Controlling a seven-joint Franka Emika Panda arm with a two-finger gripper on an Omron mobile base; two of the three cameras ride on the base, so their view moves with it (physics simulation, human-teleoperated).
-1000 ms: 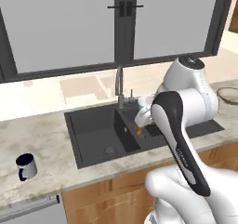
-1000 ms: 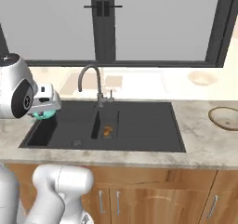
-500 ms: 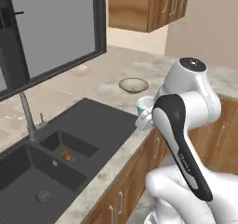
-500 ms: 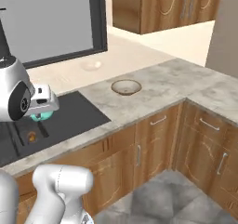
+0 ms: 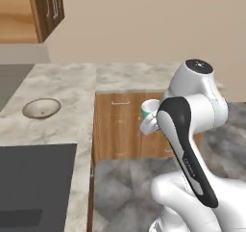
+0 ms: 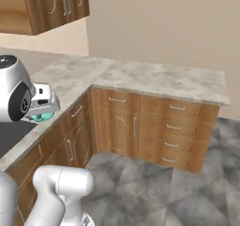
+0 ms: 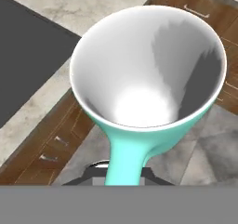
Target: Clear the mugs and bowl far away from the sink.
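The teal mug (image 7: 148, 69), white inside, hangs by its handle with my gripper (image 7: 123, 172) shut on that handle. In the left base view the teal mug (image 5: 149, 109) is held out over the floor in front of the wooden cabinets, off the counter's edge. From the right side, my gripper (image 6: 41, 109) holds the teal mug (image 6: 43, 117) above the counter's front edge. The bowl (image 5: 42, 107), brown-rimmed and pale inside, rests on the marble counter beyond the sink (image 5: 33, 178). A corner of the black sink (image 7: 28, 42) lies at the upper left under the mug.
The marble counter (image 6: 154, 79) turns a corner and runs on to the right over drawer fronts (image 6: 173, 126). Grey stone floor (image 6: 154, 183) lies open in front of the cabinets. Upper wall cabinets (image 6: 47, 4) hang above the left run.
The whole picture has swung right as the base turned: window and faucet are gone, the sink has slid to the left edge. The mug stays in my shut gripper.
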